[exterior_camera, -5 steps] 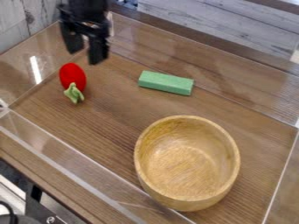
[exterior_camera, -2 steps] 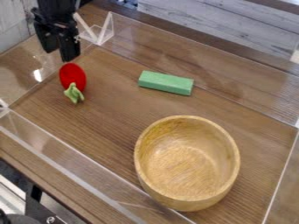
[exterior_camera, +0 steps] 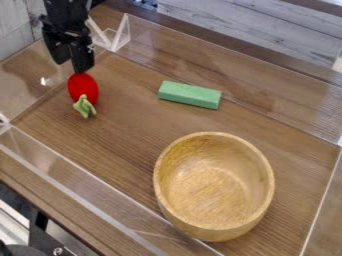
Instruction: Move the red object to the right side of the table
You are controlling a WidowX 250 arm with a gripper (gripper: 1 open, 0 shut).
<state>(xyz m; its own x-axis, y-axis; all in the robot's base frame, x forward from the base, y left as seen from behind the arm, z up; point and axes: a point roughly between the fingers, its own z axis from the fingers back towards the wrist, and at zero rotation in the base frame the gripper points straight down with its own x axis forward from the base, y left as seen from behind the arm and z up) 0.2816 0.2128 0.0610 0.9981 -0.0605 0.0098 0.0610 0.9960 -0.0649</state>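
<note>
At far left the black gripper (exterior_camera: 68, 57) points down with its jaws apart, empty, its fingertips just above the red object (exterior_camera: 83, 89). That small red fruit lies on the left part of the table (exterior_camera: 134, 150), its green tip toward the near edge. To its right, well apart, lies a flat green block (exterior_camera: 190, 95). Farther right and nearer the front stands a wooden bowl (exterior_camera: 214, 184), empty.

The robot's matte black hand (exterior_camera: 66, 53) is a boxy block ending in two short, dark, blunt fingers (exterior_camera: 83, 58) (finer details such as screws are too blurred to tell).
</note>
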